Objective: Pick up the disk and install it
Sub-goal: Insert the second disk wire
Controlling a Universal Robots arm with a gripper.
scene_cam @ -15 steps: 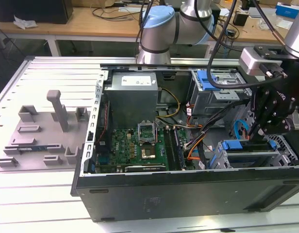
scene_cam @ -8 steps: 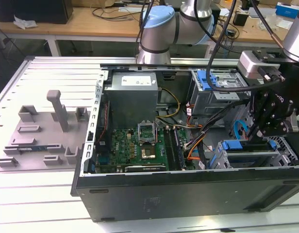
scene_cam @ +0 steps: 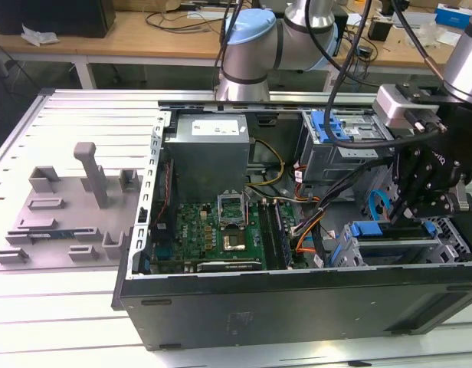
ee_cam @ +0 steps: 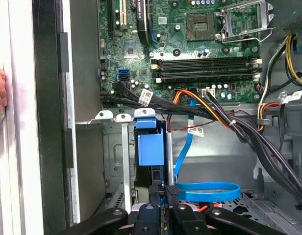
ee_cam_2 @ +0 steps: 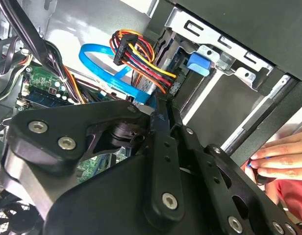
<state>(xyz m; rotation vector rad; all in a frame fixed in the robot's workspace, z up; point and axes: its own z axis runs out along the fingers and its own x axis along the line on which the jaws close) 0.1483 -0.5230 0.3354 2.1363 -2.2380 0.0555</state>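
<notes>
Exterior view shows the robot's pincer point(scene_cam: 421, 205) reaching down into the open computer case point(scene_cam: 297, 299), at the drive bay point(scene_cam: 397, 249) in the corner of the case nearest the exterior view's right. The disk point(scene_cam: 378, 230) sits in that bay with its blue frame showing, right under the pincer. It looks partly slid in, so I think the arm is low here to push it home.

In the first wrist view the pincer's fingers point(ee_cam: 172, 193) are squeezed close together, and their tips sit against the dark end of the disk point(ee_cam: 150, 147), below its blue tab. It looks like pressing more than holding, but I cannot be sure.

A flat blue cable point(ee_cam: 206, 191) loops just beside the bay. A person's hand point(ee_cam_2: 278, 156) is out beyond the case's outer edge, holding a small dark object.
</notes>
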